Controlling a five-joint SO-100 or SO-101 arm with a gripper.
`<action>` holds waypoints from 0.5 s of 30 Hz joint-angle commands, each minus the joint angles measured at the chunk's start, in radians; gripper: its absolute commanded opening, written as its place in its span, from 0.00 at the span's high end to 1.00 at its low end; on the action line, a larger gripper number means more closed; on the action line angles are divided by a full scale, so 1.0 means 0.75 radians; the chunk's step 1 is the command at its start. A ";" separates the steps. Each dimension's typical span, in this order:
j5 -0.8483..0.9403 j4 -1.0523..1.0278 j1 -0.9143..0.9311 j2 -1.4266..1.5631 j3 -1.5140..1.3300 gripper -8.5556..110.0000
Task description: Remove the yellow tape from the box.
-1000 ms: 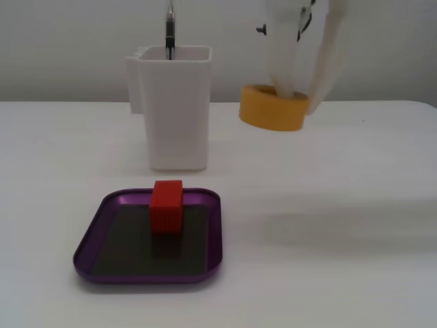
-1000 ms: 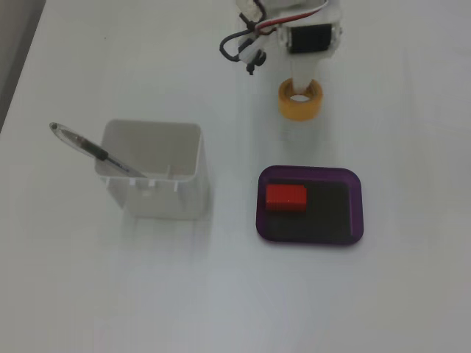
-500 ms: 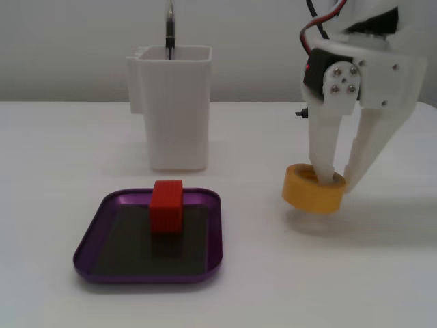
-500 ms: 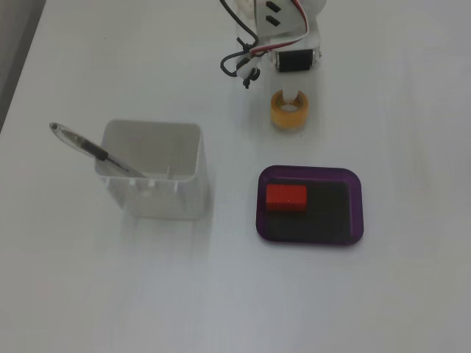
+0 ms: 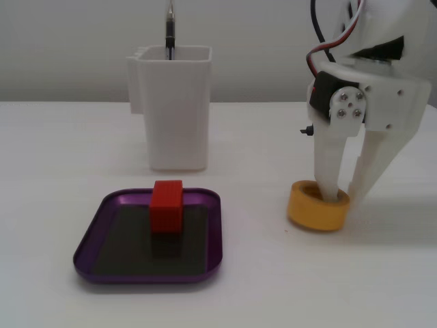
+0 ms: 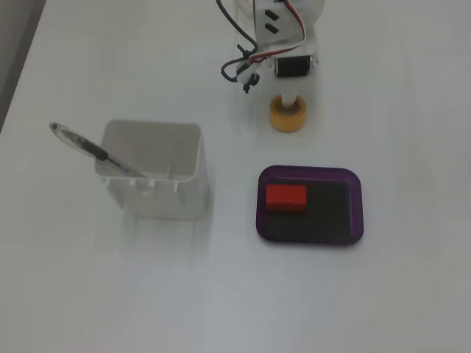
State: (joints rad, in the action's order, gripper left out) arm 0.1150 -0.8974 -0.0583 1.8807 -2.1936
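The yellow tape lies flat on the white table, to the right of the purple box and outside it. My gripper points down over the roll. One finger is in the hollow centre and the other is outside the right wall, so the jaws are closed on that wall. In the top-down fixed view the tape sits just under the gripper, above the box. A small red block stands in the box.
A tall white container stands behind the box with a pen in it. In the top-down fixed view it is left of the box. The arm's cables hang beside the wrist.
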 commanded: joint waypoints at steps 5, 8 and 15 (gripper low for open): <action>-0.002 -0.008 -0.004 0.076 0.027 0.87; -0.006 -0.051 -0.004 0.080 0.035 0.83; -0.008 -0.239 -0.006 0.084 0.182 0.81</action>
State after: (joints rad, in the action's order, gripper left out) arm 0.1150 -1.0170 -0.0583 1.8975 -2.1399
